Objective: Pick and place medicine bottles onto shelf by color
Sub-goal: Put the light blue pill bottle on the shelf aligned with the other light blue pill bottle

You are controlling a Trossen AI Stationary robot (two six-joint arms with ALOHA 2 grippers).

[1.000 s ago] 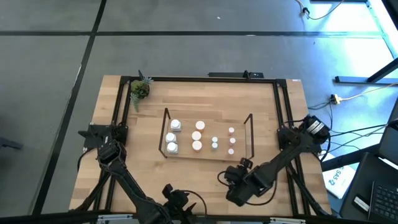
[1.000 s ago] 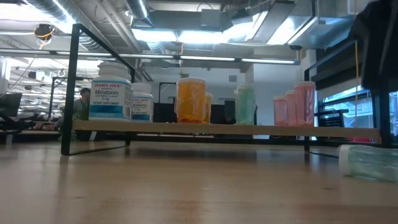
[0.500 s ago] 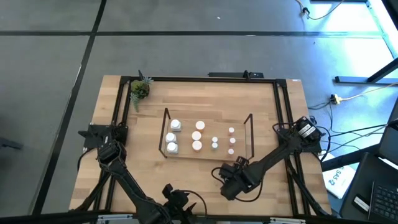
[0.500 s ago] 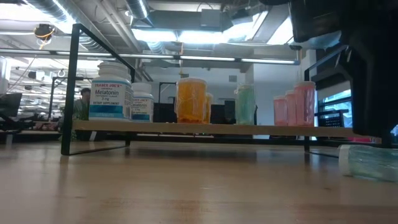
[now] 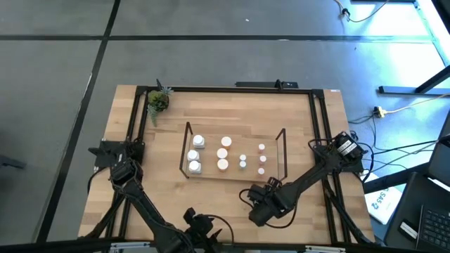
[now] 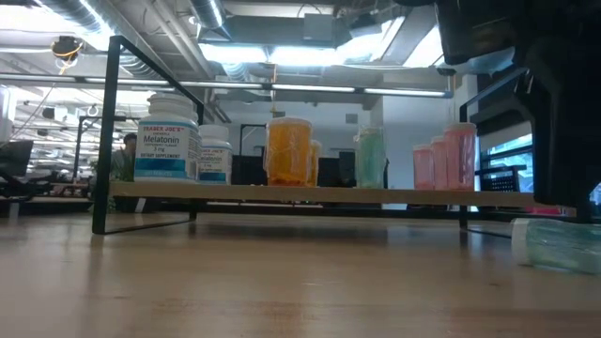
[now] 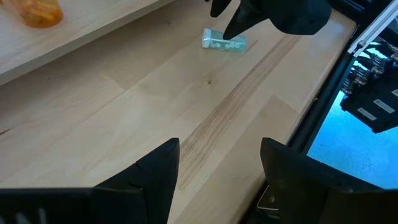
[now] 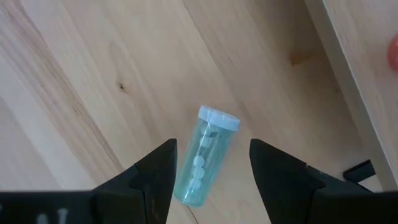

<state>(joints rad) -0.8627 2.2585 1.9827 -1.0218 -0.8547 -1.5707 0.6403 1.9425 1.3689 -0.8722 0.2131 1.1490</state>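
Right wrist view shows you the teal bottle [image 8: 204, 157] lying on its side on the table [image 8: 81, 93], directly between and below the open fingers [image 8: 155, 177] of the right gripper [image 8: 211, 174]. The fingers stand apart on either side of the bottle and hold nothing. In the high view the right gripper [image 5: 261, 208] hovers just in front of the shelf [image 5: 235, 151], near its right end. The left gripper [image 7: 217, 177] waits at the near table edge, fingers apart and empty.

The shelf already carries white, orange, teal and pink bottles in separate groups.

Hazards to watch, judged from this position:
- The bottle is round and lies on its side. If you descend off-centre, one finger will likely strike it first and roll it away.
- Closing too near the white cap [image 8: 218, 118] may let the bottle pivot or slip out during the lift.
- The shelf's wire end frame stands close by. A careless lift path could clip it or knock over the bottles standing there.
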